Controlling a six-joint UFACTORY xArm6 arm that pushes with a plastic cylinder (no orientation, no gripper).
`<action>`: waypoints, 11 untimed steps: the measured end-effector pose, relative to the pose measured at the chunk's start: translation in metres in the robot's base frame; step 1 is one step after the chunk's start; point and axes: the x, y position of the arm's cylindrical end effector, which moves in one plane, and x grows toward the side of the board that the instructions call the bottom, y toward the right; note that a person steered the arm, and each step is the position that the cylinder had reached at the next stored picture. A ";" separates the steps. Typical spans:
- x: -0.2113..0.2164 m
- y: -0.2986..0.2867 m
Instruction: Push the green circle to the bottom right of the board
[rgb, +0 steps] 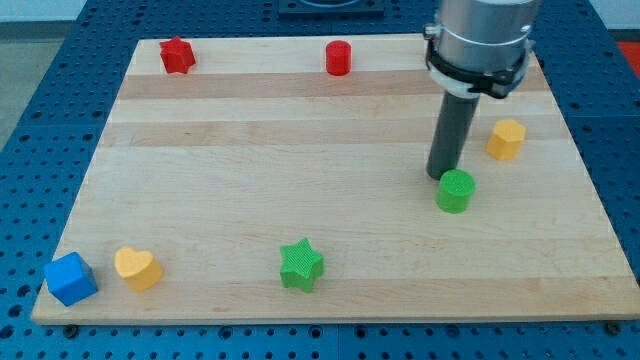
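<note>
Single view only, set above and in front of the wooden board (300, 150), looking down at a slant toward the far edge, so nothing shared with a second view. Near enough to take in all four corners, the board's sides converging toward the view's top, with strips of blue perforated table (40, 120) showing past the left, right and near edges. Upper part of the arm (480, 40) cut off by the view's top near the far right corner.
</note>
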 end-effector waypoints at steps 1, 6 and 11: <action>0.015 0.001; 0.099 -0.012; 0.111 0.031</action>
